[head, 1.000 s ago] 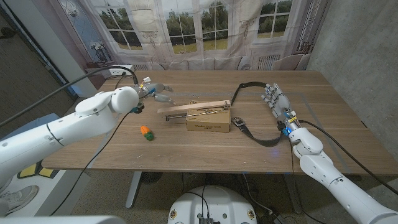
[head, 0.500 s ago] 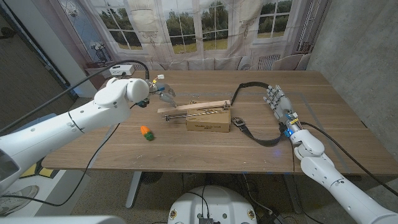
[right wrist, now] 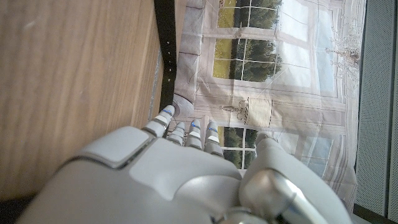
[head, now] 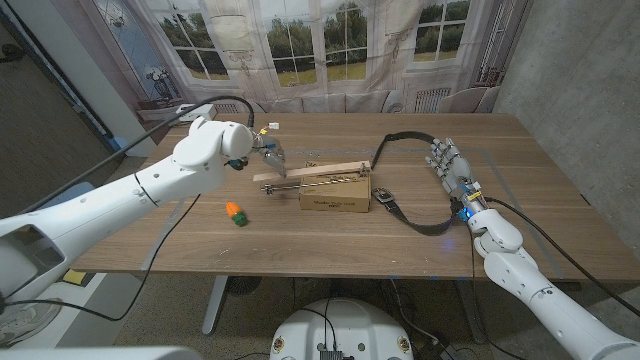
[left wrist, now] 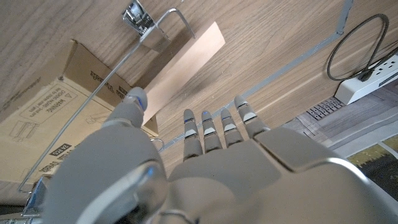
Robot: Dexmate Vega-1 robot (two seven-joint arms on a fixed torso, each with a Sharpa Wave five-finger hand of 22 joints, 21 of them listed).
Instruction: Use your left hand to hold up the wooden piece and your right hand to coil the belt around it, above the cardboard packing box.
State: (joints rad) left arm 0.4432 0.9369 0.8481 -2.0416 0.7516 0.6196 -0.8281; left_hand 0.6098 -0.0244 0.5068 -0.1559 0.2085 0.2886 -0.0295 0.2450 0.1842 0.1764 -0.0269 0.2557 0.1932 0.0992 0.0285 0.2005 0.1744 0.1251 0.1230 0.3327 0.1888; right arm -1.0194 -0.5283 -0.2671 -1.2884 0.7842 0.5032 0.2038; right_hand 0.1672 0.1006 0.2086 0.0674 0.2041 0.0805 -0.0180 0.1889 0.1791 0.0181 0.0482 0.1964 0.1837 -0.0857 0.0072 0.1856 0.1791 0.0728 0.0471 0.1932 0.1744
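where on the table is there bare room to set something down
Bare wood lies along the near table edge, in front of the cardboard box and the small orange and green object. The far middle, behind the wooden piece, is bare too. It is crowded around the box, where the left hand hovers, and along the belt by the right hand.

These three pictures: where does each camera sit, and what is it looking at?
Head view: on the robot's head, looking down over both arms at the table.
Left wrist view: on the left wrist, along the left hand toward the wooden piece on the cardboard box, both shared with the head view.
Right wrist view: on the right wrist, along the right hand toward the belt.
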